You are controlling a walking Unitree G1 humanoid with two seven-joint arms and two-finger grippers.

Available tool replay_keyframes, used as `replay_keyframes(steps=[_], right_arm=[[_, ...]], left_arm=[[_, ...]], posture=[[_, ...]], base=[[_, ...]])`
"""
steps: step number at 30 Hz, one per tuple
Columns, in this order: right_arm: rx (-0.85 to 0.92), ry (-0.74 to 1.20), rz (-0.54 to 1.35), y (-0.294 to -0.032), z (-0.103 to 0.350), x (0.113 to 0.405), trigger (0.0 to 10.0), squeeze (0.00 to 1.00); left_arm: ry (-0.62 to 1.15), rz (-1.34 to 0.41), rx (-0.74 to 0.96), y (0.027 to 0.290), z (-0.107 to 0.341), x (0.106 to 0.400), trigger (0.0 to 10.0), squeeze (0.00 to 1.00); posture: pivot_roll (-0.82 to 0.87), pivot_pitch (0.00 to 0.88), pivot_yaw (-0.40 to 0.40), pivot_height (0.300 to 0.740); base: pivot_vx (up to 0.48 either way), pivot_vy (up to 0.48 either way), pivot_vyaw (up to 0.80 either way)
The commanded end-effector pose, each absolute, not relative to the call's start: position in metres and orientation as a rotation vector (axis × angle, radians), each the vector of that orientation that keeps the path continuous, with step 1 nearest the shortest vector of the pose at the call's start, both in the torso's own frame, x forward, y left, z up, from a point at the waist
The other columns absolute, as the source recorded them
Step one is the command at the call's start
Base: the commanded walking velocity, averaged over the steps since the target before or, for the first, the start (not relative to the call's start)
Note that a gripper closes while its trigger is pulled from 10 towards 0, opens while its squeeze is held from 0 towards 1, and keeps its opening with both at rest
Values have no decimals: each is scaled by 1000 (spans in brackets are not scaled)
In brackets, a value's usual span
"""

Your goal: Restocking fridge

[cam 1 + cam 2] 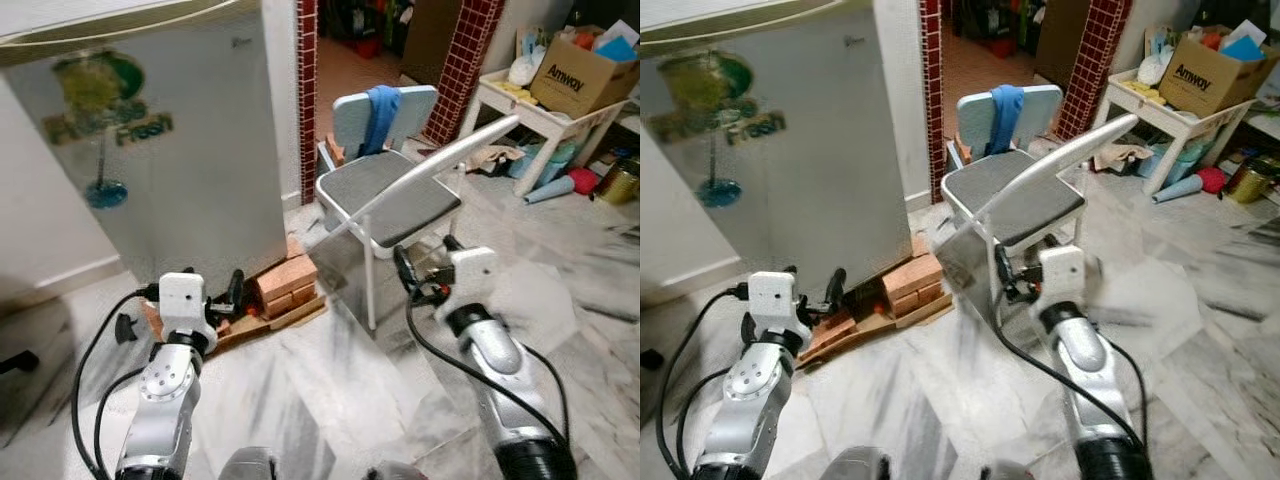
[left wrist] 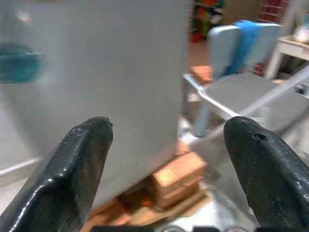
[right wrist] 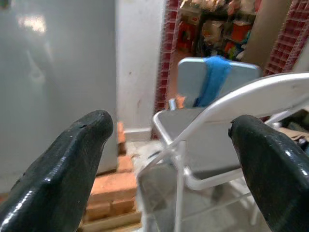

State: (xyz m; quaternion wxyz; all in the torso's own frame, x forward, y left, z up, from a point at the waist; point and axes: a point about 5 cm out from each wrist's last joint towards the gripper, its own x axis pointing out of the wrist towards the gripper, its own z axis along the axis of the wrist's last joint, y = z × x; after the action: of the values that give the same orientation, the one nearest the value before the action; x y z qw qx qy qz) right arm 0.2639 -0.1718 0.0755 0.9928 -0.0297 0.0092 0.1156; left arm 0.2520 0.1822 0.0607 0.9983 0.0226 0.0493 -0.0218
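Observation:
The grey fridge (image 1: 160, 140) stands at the left with its door closed and a green and blue sticker on the front. It rests on red bricks (image 1: 285, 282) and a wooden board. My left gripper (image 1: 180, 298) is held low in front of the fridge's bottom right corner, open and holding nothing. In the left wrist view its fingers (image 2: 72, 164) frame the fridge front (image 2: 106, 72). My right gripper (image 1: 428, 255) is open beside the folding chair (image 1: 385, 195), and its fingertips (image 3: 72, 154) stand wide apart with nothing between them.
A grey folding chair and, behind it, a light blue chair with a blue cloth (image 1: 380, 115) over its back stand right of the fridge. The folding chair's frame (image 1: 440, 165) is white. A white table (image 1: 520, 105) with a cardboard box (image 1: 580, 70) is at the back right. Behind lies a brick-edged doorway (image 1: 306, 90).

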Motion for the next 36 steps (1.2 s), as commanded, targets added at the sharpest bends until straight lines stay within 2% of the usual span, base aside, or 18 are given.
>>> replay_keyframes(steps=[1,5,10,17,21,25,32,36], right_arm=[[-70,6,225,-173,81,261,10000,0],[-81,66,209,-180,71,246,10000,0],[-94,117,195,-187,65,234,10000,0],[-90,110,15,-200,67,226,10000,0],[16,123,-41,-190,65,233,10000,0],[-5,127,26,-176,63,240,10000,0],[26,98,29,-179,68,244,10000,0],[46,71,55,-178,75,249,10000,0]], left_arm=[[100,-40,82,190,60,248,10000,0],[110,-37,110,199,58,240,10000,0],[96,-68,122,196,60,240,10000,0],[107,-7,94,197,52,230,10000,0],[152,13,87,195,42,216,10000,0],[175,-12,72,190,36,214,10000,0],[123,24,81,189,46,228,10000,0],[133,37,85,191,45,225,10000,0]], posture=[[82,0,-4,740],[61,0,27,740],[54,0,38,740],[34,0,33,740],[12,0,35,740],[16,0,25,740],[33,0,-3,740],[31,0,2,740]], base=[[0,379,0],[0,342,0],[0,52,0],[0,0,0],[0,0,0],[0,0,0],[0,0,0],[0,0,0]])
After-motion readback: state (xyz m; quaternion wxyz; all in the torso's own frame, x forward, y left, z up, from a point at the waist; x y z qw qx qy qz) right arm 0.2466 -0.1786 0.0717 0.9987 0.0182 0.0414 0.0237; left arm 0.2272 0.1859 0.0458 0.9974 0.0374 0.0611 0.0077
